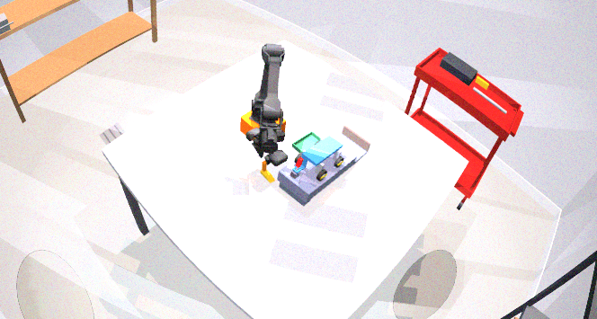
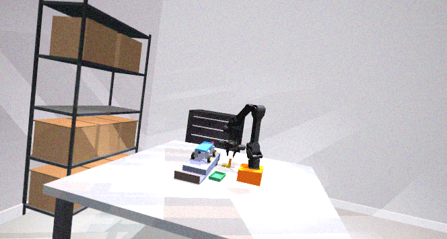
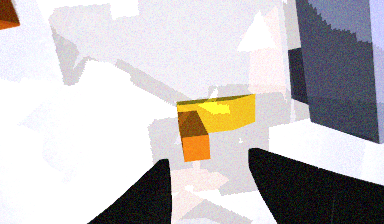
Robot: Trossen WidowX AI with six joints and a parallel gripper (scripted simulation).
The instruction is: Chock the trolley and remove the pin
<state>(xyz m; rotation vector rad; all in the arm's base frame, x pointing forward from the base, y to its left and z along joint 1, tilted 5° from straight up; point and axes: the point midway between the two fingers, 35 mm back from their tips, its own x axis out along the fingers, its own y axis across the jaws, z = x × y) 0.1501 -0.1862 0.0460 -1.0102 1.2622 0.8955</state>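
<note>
My fingers [image 1: 264, 157] [image 2: 231, 155] stand apart with nothing between them, above and a little short of the chock [image 1: 268, 175] [image 2: 229, 164] [image 3: 221, 114]. It sits on the table [image 1: 216, 234] [image 2: 286, 196] just ahead of my fingertips, its upright handle nearest me and its base reaching away toward the ramp [image 1: 294, 189] [image 2: 195, 169] [image 3: 339, 75], which rises beside me.

As I judge it, none of the task is done. The trolley [image 1: 323, 150] [image 2: 204, 147] stands on the slope, well away from the chock, and the red-headed pin [image 1: 299, 163] [image 2: 213, 142] is at its uphill end. The green tray [image 1: 307, 142] [image 2: 217, 176], off to one side of me near the ramp, shows no pin in it. Left to do: grip the chock, set it snug below a wheel, draw the pin, drop it in the tray and back off open.

The chock looks like a low yellow wedge with an orange post for a handle. Its black rubber is hard to make out from here; the dark strip along its far edge may be that, or only shade.
</note>
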